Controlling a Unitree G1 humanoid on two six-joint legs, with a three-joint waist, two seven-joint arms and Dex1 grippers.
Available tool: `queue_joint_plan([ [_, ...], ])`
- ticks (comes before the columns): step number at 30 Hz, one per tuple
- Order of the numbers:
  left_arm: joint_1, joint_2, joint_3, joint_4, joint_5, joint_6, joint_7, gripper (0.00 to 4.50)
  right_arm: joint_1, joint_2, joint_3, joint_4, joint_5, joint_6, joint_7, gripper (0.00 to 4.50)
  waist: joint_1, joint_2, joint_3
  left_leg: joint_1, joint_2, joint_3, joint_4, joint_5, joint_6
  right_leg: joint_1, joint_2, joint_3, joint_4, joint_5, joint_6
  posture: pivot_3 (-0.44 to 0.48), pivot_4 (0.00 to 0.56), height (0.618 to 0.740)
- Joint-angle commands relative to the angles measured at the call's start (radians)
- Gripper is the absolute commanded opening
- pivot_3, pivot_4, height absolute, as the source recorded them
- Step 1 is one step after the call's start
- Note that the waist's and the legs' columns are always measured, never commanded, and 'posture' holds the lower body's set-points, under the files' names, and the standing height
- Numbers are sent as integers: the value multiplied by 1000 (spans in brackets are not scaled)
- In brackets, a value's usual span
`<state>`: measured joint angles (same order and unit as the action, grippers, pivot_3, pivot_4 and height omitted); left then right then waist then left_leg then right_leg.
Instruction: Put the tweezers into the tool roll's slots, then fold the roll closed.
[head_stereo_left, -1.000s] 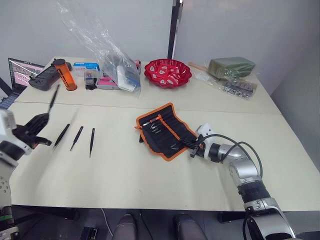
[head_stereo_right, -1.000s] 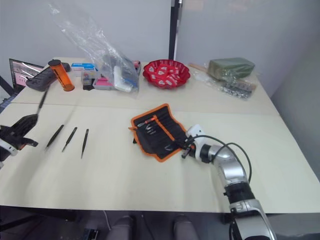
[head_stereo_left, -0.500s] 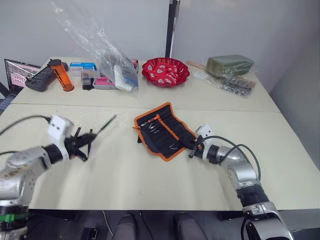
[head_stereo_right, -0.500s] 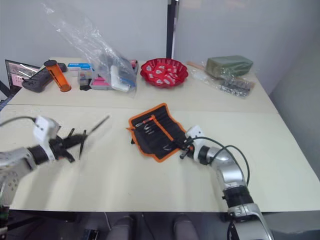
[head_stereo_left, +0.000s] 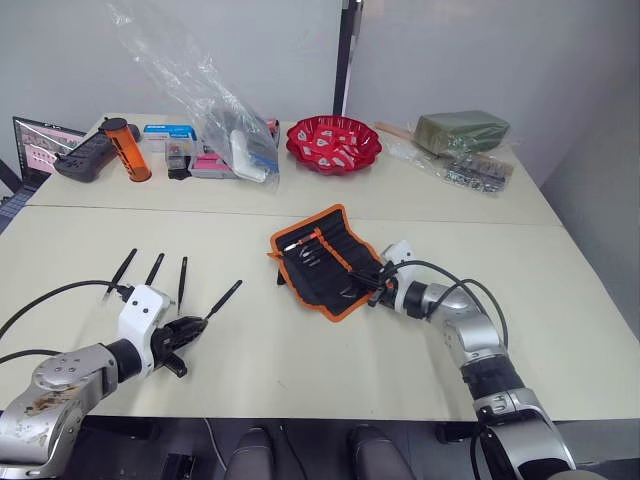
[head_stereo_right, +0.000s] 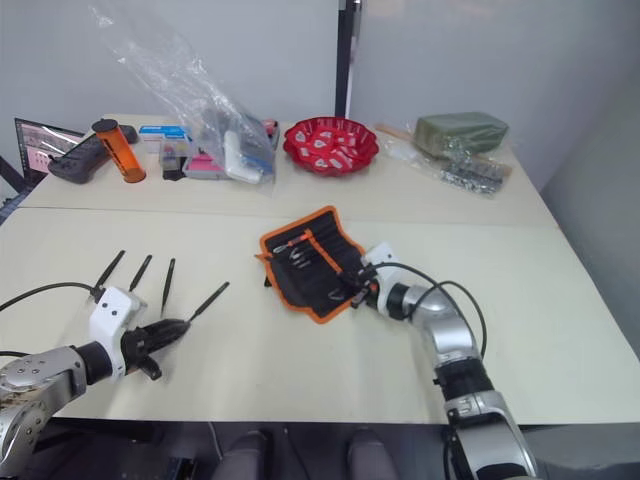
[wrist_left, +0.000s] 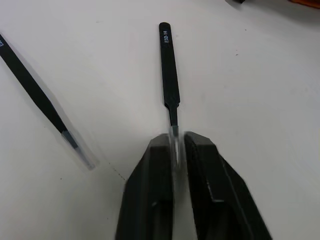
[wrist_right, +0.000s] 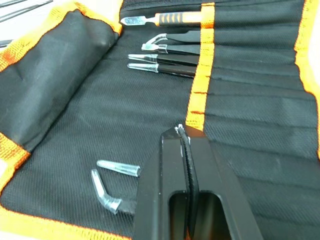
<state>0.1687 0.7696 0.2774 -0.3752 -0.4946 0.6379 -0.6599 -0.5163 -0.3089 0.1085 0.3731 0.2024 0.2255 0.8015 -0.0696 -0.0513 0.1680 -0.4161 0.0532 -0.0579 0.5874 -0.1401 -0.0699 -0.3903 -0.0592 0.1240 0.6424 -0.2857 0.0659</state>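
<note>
Left gripper, well to the left of the tool roll: jaws slightly open around the capped tip of one pair of tweezers, whose body lies on the table pointing away toward the roll. Right gripper, over the roll's near end: jaws closed together, tips against the orange stripe. Three more tweezers lie loose beyond the left gripper.
</note>
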Motion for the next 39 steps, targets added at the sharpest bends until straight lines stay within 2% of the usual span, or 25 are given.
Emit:
queue_joint_plan([
  [1, -29, 0, 1, 5, 11, -16, -8, 1870, 0, 2, 11, 22, -16, 11, 4, 0, 0, 0, 0, 0, 0, 0, 0, 0, 0, 0, 0, 0, 0, 0, 0, 0, 150, 740],
  [4, -78, -13, -10, 33, -2, 9, -3, 2810, -2, 4, 12, 27, -18, 8, 5, 0, 0, 1, 1, 0, 0, 0, 0, 0, 0, 0, 0, 0, 0, 0, 0, 0, 150, 740],
  [11, -133, -4, -69, 106, 64, -40, -29, 2810, 0, 3, 6, 29, -19, 5, 2, 0, -1, 2, 1, 0, 0, 0, -1, 1, 2, 0, 0, 0, 0, 0, 0, 0, 150, 740],
  [12, -133, -2, -81, 110, 74, -50, -38, 2255, 1, 3, 5, 28, -19, 4, 1, 0, 0, 2, 1, 0, 0, 0, -1, 2, 3, 0, 0, 0, 0, 0, 0, 0, 150, 740],
  [19, -113, 7, -125, 106, 138, -102, -64, 21, 7, 2, 4, 19, -18, 7, -2, 0, 0, 2, 1, 0, 0, 0, -1, 2, 3, 0, 0, 0, 0, 0, 0, 0, 150, 740],
  [29, -119, -17, -60, 112, 100, -109, -76, 21, 3, 5, 9, 27, -20, 3, 2, 0, 0, 3, 2, 0, 0, 0, -1, 2, 2, 0, 0, 0, 0, 0, 0, 0, 150, 740],
  [34, -206, 7, 8, 122, 42, -92, -101, 21, 5, 5, 12, 28, -23, 1, 2, 0, 1, 3, 2, 0, 0, 0, 0, 2, 3, 0, 0, 0, 0, 0, 1, 0, 150, 740],
  [39, -280, 58, 10, 127, 22, -65, -138, 21, 18, 3, 10, 16, -23, 2, -1, 0, 0, 4, 3, -1, 0, 0, 0, 2, 3, 0, 0, 0, 0, 0, 1, 0, 150, 740],
])
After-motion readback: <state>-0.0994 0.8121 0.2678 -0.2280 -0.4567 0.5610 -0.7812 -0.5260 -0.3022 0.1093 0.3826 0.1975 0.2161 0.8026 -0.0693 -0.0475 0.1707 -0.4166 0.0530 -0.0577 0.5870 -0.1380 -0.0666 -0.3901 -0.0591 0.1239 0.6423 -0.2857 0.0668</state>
